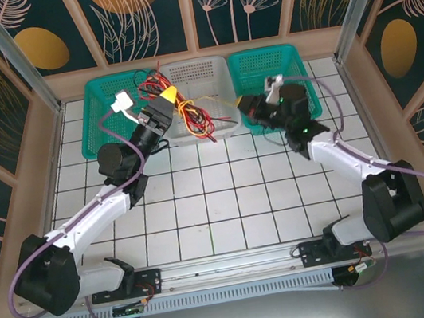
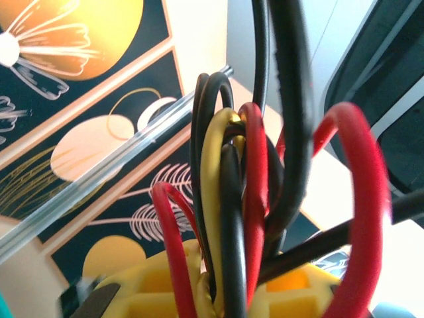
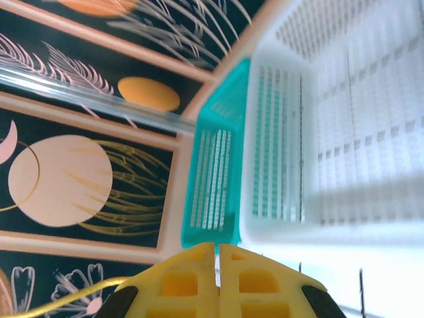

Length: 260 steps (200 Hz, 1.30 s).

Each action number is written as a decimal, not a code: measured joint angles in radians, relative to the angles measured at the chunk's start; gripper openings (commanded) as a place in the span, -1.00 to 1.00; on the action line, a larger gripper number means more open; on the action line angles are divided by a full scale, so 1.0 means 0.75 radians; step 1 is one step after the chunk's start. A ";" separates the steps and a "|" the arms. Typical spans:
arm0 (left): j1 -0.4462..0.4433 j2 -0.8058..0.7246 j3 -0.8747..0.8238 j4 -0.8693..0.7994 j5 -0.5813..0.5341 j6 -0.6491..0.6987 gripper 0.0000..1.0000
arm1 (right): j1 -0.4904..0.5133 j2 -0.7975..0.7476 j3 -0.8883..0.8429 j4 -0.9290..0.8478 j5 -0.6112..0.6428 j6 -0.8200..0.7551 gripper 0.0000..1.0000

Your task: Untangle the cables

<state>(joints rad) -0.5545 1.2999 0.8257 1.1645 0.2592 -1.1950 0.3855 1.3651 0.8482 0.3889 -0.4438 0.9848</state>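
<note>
A tangle of thin red, yellow and black cables (image 1: 192,112) hangs over the white basket (image 1: 205,65). My left gripper (image 1: 169,95) is shut on the top of the bundle. In the left wrist view the cable loops (image 2: 248,192) rise from between the yellow fingers (image 2: 152,291). My right gripper (image 1: 243,104) sits at the basket's right rim with its fingers (image 3: 258,281) pressed together. A thin yellow cable (image 1: 219,100) runs from the tangle to that gripper, and the yellow cable (image 3: 73,297) shows again beside the fingers in the right wrist view.
Teal baskets stand on either side of the white one, the left teal basket (image 1: 102,120) and the right teal basket (image 1: 261,58). The white basket's wall (image 3: 344,132) and the left teal basket (image 3: 212,172) lie ahead of the right wrist. Patterned panels wall in the tiled table (image 1: 218,198).
</note>
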 measured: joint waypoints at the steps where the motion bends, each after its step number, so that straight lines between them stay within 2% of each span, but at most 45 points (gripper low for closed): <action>1: 0.000 0.001 0.002 0.000 -0.003 0.001 -1.00 | 0.008 -0.002 -0.011 0.007 0.001 0.005 -1.00; 33: 0.000 0.011 0.046 -0.017 -0.200 0.056 -1.00 | 0.183 -0.095 -0.166 0.139 0.063 0.067 -1.00; 78: 0.004 0.018 0.123 -0.083 -0.491 0.263 -1.00 | 0.444 -0.255 -0.228 0.163 0.182 0.046 -1.00; 107: 0.006 0.018 0.138 -0.184 -0.666 0.394 -1.00 | 0.486 -0.373 -0.203 0.102 0.223 -0.036 -1.00; 133: 0.033 0.018 0.141 -0.321 -0.778 0.456 -1.00 | 0.506 -0.427 -0.056 -0.048 0.232 -0.167 -1.00; 165: 0.112 0.043 0.187 -0.480 -0.745 0.481 -1.00 | 0.507 -0.490 0.168 -0.227 0.267 -0.328 -1.00; 193: 0.115 0.037 0.159 -0.527 -0.684 0.505 -1.00 | 0.461 -0.549 0.305 -0.299 0.293 -0.405 -1.00; 226: 0.110 -0.004 0.013 -0.525 -0.549 0.506 -1.00 | 0.269 -0.518 0.485 -0.447 0.282 -0.444 -1.00; 260: 0.110 -0.007 -0.054 -0.469 -0.269 0.473 -1.00 | -0.002 -0.368 0.747 -0.660 0.228 -0.468 -1.00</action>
<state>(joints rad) -0.4721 1.2945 0.7849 0.8127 0.0574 -0.8406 0.3840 1.0893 1.4082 -0.1062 -0.2729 0.6334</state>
